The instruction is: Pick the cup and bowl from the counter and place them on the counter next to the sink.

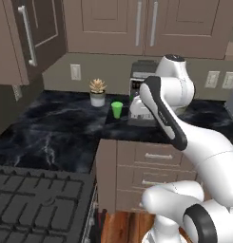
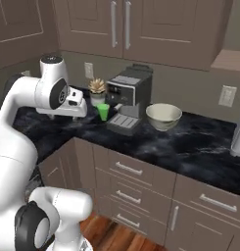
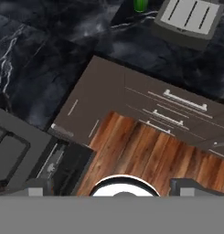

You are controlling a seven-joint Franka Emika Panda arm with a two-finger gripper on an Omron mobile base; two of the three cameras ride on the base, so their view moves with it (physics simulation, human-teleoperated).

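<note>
The cup [image 1: 117,109] is seen upright on the counter [image 1: 61,128] in the left base view, with the potted succulent [image 1: 97,91] just beside it at 10 o'clock and the coffee machine [image 1: 139,83] near it at 2 o'clock. In the right base view the cup [image 2: 103,111] is found between the succulent [image 2: 97,90] and the drip tray of the coffee machine [image 2: 127,100]. The bowl [image 2: 163,116] is set on the counter [image 2: 200,142] at 3 o'clock from the machine, close to it but apart.

In the hand view the cup [image 3: 140,4] is cut by the top edge at 12 o'clock, and the drip tray [image 3: 189,18] is shown at 1 o'clock. The drawer fronts [image 3: 173,109] and the wooden floor [image 3: 141,155] are seen below the counter edge, and the stovetop [image 3: 8,151] lies at 8 o'clock.

The gripper [image 3: 111,185] is held above the floor, well apart from the cup. Its fingers [image 3: 191,185] are spread fully apart and nothing is held between them.
</note>
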